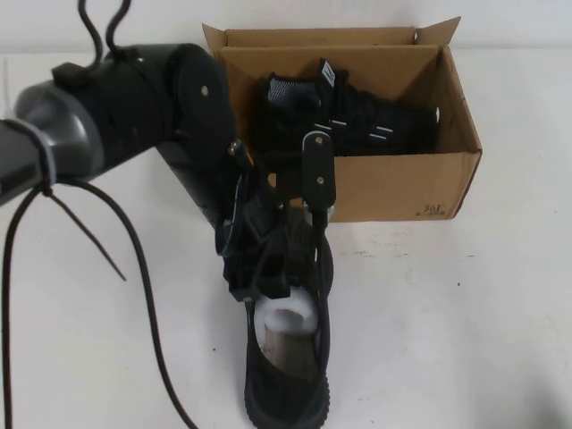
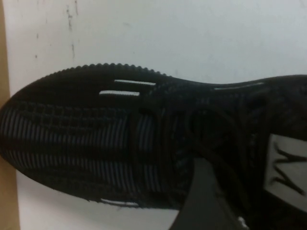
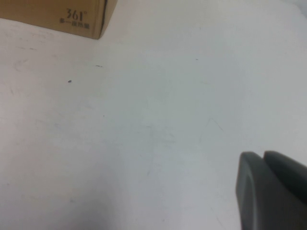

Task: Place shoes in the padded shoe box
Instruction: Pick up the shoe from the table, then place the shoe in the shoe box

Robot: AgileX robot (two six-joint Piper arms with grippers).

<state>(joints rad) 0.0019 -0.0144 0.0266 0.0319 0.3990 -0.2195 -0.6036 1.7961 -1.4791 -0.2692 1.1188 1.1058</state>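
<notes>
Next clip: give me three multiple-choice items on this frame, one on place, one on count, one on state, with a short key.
1. Where is the shoe stuffed with white paper?
A. In the shoe box
B. On the table in front of the box
C. On a shelf

2. How many shoes lie inside the shoe box?
A. None
B. One
C. Two

3. Where is the left gripper?
A. Over the shoe on the table
B. Inside the box
C. Parked away from both

Key: 1 B, it rests on the table. 2 B, one black shoe lies inside. 3 A, its wrist view shows that shoe's upper close below. Right gripper rests on bare table.
</notes>
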